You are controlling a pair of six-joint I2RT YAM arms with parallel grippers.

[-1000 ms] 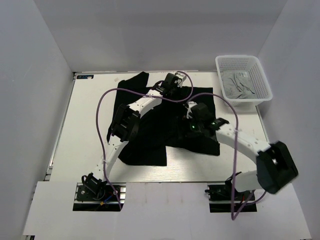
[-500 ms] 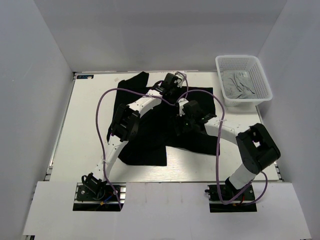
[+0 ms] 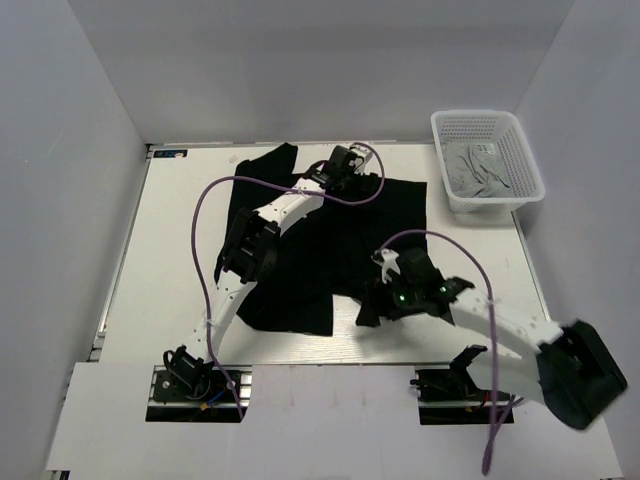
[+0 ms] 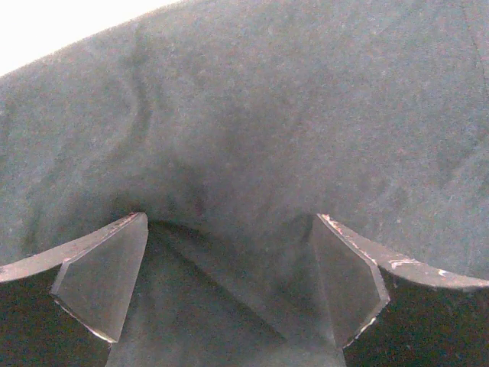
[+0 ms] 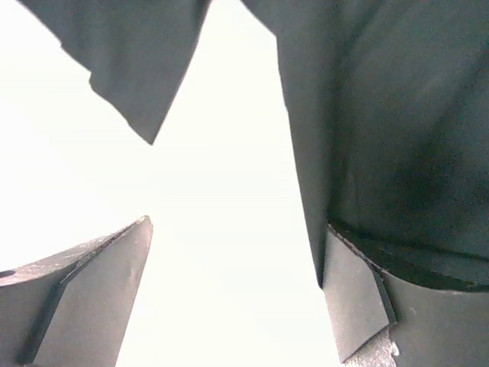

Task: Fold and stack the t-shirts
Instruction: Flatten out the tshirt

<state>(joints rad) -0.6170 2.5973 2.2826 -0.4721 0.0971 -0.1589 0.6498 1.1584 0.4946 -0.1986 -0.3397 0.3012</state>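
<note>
A black t-shirt (image 3: pixel 330 235) lies spread over the middle of the table, partly rumpled, with a flap reaching toward the near left. My left gripper (image 3: pixel 342 172) stands open over its far edge, and in the left wrist view black cloth (image 4: pixel 252 138) fills the space under the open left gripper (image 4: pixel 225 283). My right gripper (image 3: pixel 368 312) is open at the shirt's near hem. In the right wrist view the right gripper (image 5: pixel 229 298) has bare table between its fingers and the shirt's edge (image 5: pixel 306 153) against the right fingertip (image 5: pixel 355 302). A light grey t-shirt (image 3: pixel 475 168) lies crumpled in the basket.
The white mesh basket (image 3: pixel 523 150) stands at the back right corner of the table. Purple cables loop over both arms above the shirt. White walls close in the table on the left, back and right.
My right arm has swung from the middle of the black shirt back toward the near edge, its gripper now at the near hem. The left arm has stayed in place.
</note>
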